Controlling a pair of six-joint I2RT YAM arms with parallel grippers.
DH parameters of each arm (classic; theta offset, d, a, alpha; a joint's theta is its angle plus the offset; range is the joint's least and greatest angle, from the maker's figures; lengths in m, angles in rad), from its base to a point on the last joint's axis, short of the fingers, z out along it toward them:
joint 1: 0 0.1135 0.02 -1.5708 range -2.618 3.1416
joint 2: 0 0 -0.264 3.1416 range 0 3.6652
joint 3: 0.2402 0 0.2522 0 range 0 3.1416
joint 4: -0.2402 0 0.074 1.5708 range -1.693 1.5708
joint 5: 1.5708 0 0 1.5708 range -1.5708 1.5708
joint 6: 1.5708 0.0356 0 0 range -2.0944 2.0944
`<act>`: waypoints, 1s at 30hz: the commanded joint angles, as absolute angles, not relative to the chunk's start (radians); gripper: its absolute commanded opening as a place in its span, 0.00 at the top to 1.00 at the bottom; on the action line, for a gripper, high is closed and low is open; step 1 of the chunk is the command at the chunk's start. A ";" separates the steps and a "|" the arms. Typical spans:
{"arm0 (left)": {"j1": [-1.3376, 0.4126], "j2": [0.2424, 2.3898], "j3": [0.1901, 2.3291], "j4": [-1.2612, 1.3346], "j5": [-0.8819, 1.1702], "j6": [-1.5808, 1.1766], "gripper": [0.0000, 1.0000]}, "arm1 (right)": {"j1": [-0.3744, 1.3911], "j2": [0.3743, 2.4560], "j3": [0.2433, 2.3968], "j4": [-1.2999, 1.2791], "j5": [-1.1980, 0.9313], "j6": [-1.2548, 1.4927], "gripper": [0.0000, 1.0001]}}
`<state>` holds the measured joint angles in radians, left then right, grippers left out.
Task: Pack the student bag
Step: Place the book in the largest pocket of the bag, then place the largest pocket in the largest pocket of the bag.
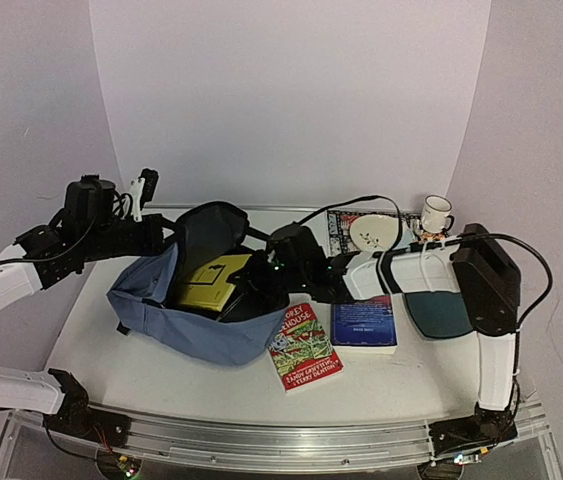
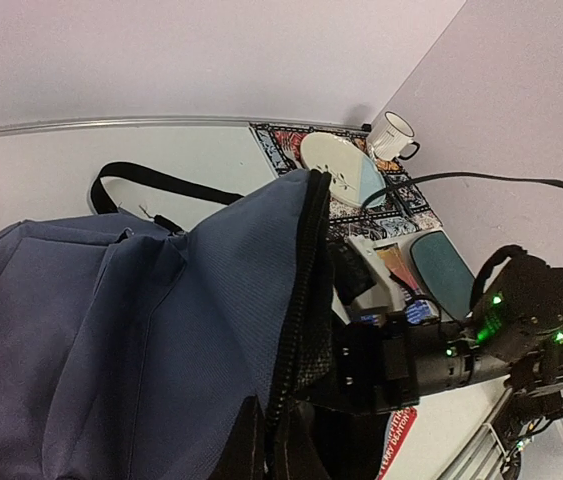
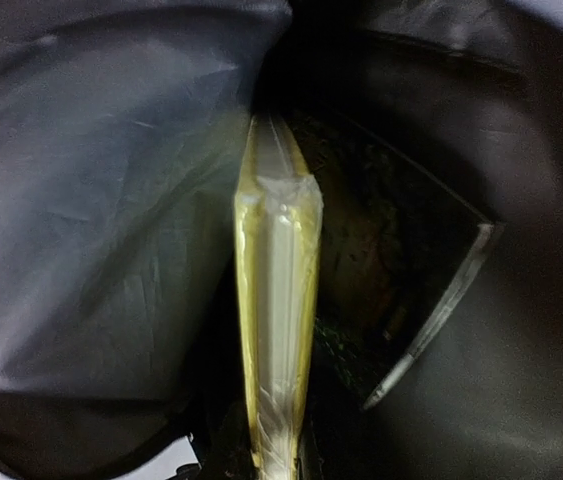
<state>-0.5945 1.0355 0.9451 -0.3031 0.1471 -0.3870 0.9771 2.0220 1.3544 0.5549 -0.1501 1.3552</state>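
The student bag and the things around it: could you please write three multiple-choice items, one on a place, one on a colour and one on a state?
1. Where is the yellow book? A) on the plate B) inside the student bag C) under the mug
2. What colour is the bag's outer fabric? A) red B) green C) slate-blue
3. The bag's main compartment is: A) open B) zipped shut C) folded flat
Answers: 1 B, the top view shows it within the bag's mouth; 2 C, the left wrist view shows blue cloth; 3 A, its dark lining is exposed.
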 commanded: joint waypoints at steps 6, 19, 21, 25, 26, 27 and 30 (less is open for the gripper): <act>-0.589 0.927 0.947 -0.340 -0.030 -0.374 1.00 | 1.009 2.239 1.701 0.393 -0.209 1.211 0.78; -0.588 0.987 1.032 -0.622 -0.423 -0.331 1.00 | 1.008 2.075 1.715 0.062 -0.261 0.905 0.19; -0.588 0.981 1.044 -0.645 -0.459 -0.315 1.00 | 1.006 2.035 1.703 0.021 -0.256 0.844 0.16; -0.587 0.953 1.062 -0.698 -0.528 -0.299 1.00 | 0.981 1.923 1.626 -0.033 -0.273 0.752 0.11; -0.587 0.948 1.069 -0.713 -0.540 -0.298 1.00 | 0.969 1.893 1.606 -0.042 -0.287 0.722 0.10; -0.588 0.943 1.075 -0.725 -0.546 -0.299 1.00 | 0.959 1.878 1.592 -0.052 -0.291 0.704 0.09; -0.588 0.937 1.090 -0.747 -0.564 -0.289 1.00 | 0.922 1.827 1.556 -0.077 -0.293 0.664 0.07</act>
